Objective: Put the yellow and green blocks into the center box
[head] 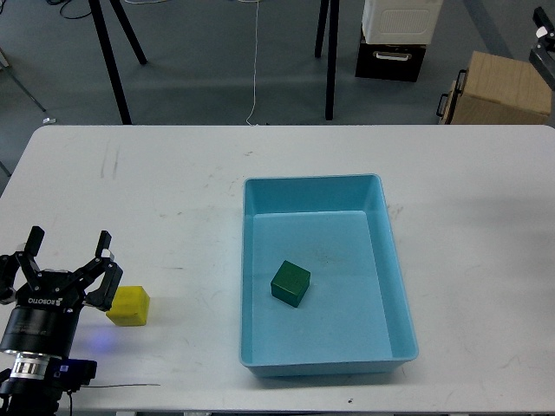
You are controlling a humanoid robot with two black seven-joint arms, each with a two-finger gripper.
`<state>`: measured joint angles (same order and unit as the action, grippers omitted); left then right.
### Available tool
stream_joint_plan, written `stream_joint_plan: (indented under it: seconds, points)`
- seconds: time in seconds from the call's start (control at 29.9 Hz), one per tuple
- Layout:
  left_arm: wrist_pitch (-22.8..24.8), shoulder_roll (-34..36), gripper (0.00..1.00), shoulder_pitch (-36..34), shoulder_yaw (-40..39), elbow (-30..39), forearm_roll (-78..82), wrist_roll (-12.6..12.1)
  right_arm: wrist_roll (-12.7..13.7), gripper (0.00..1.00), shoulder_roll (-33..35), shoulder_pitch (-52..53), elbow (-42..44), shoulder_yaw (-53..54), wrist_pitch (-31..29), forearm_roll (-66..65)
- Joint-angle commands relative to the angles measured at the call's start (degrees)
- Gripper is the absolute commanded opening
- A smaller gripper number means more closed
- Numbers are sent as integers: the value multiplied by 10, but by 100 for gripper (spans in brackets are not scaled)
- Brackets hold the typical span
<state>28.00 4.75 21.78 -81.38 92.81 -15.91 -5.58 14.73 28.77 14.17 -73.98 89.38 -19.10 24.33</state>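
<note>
- Yellow block [128, 305] sits on the table [156, 199], left of the box [395, 260], just beside my left claw [69, 251].
- Green block [290, 283] already lies inside the box, so I judge that half done.
- My left claw is spread wide, holding nothing; my right claw is only partly in view, at the top right edge.
- Next, I judge: shift right over the yellow block, lower, clench, carry it into the box.

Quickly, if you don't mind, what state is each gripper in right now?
Left gripper: open, fingers spread, holding nothing; yellow block lies beside it.
Right gripper: only partly in view, at the top right edge.
</note>
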Motion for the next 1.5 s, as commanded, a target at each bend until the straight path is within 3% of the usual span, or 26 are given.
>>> stream_joint_plan:
  seconds: [0.0, 0.1, 0.2, 0.43, 0.83, 1.17, 1.34, 1.47]
  points:
    - [0, 1, 100, -2, -2, 0, 0, 0, 1, 98, -62, -166, -100, 61, -30, 2]
    - [0, 3, 100, -2, -7, 0, 0, 0, 2, 98, -124, -285, -145, 81, -86, 2]
    - [0, 5, 100, -2, -7, 1, 0, 0, 3, 98, -174, -357, -155, 70, -89, 1]
    - [0, 3, 100, 0, -7, 4, 0, 0, 1, 98, -235, -416, -155, 63, -89, 4]
    - [0, 8, 100, -2, -9, 4, -1, -3, 1, 98, -231, -425, -170, 69, -89, 1]
    - [0, 10, 100, -46, -13, 1, -3, 2, 1, 98, -205, -442, -173, 69, -89, -4]
    - [0, 23, 100, -111, -43, -48, 0, -14, 1, 99, -183, -455, -187, 78, -89, -4]
    - [0, 35, 100, -188, -48, -76, -2, 0, 1, 98, -172, -458, -187, 82, -89, -4]
